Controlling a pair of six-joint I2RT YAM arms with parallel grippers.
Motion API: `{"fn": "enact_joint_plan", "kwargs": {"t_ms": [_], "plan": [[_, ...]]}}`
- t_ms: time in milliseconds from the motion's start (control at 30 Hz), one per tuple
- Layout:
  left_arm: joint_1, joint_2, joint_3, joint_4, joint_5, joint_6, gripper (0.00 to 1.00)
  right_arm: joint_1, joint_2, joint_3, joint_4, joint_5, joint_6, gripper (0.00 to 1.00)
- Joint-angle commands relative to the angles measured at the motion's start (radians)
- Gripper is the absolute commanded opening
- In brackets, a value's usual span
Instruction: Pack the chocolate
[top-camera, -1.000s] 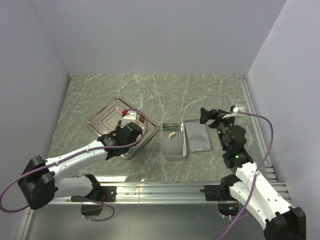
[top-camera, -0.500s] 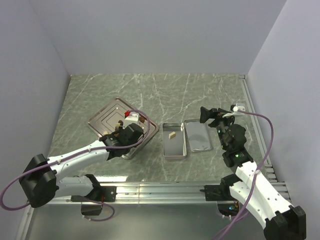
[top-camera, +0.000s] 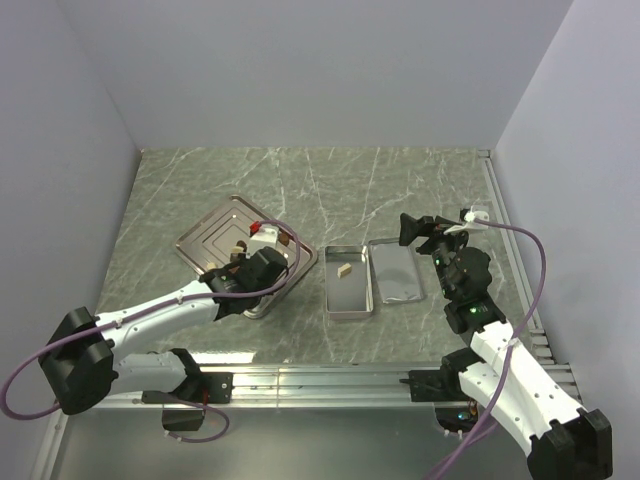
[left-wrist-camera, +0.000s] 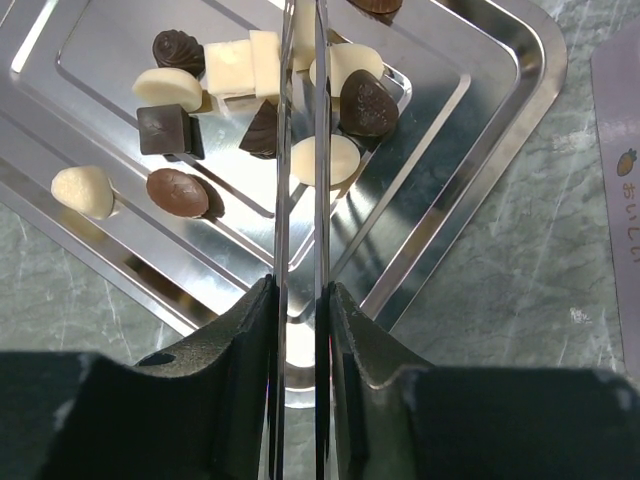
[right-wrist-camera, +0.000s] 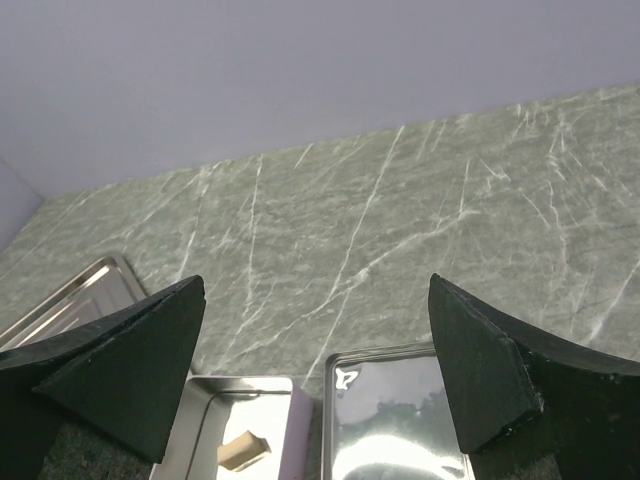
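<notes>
L tool (left-wrist-camera: 301, 12) jaws nearly together among chocolates (left-wrist-camera: 168, 88) on ridged steel tray (left-wrist-camera: 480, 130); grip can't tell. R tool (right-wrist-camera: 318, 290) wide open, empty, near tin (top-camera: 349, 303) w/ one tan piece (top-camera: 345, 269).

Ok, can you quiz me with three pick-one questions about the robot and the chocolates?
1. Chocolates in the tin: A one, B four, C none.
2. The left gripper is over: A the tin, B the tray, C the floor.
3. The right gripper is: A shut, B open wide, C holding a chocolate.
Answers:
1 A: only one lies inside.
2 B: its fingers hang above the ridged steel.
3 B: its fingers stand far apart, nothing between.
</notes>
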Motion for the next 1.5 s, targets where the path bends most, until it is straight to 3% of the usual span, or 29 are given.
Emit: {"fn": "enact_joint_plan", "kwargs": {"t_ms": [0,433,767,900,1200,1467], "plan": [[-0.005,-0.018,0.044,0.017,-0.026,-0.006,0.24,-0.003,0.004,0.051,0.012,-0.013,-0.008,0.98],[-0.025,-0.122,0.03,0.078,-0.001,0.041,0.2,-0.003,0.016,0.059,0.009,-0.019,-0.008,0.99],[-0.138,-0.219,0.007,0.192,0.129,0.123,0.21,-0.003,0.017,0.059,0.008,-0.02,-0.01,0.98],[-0.175,-0.274,-0.014,0.267,0.281,0.178,0.21,-0.003,0.022,0.062,0.006,-0.02,-0.01,0.98],[-0.249,-0.203,0.009,0.27,0.344,0.218,0.22,-0.003,0.022,0.064,0.004,-0.019,-0.01,0.98],[-0.269,-0.196,0.013,0.263,0.321,0.212,0.34,-0.002,0.028,0.067,0.003,-0.022,-0.011,0.98]]}}
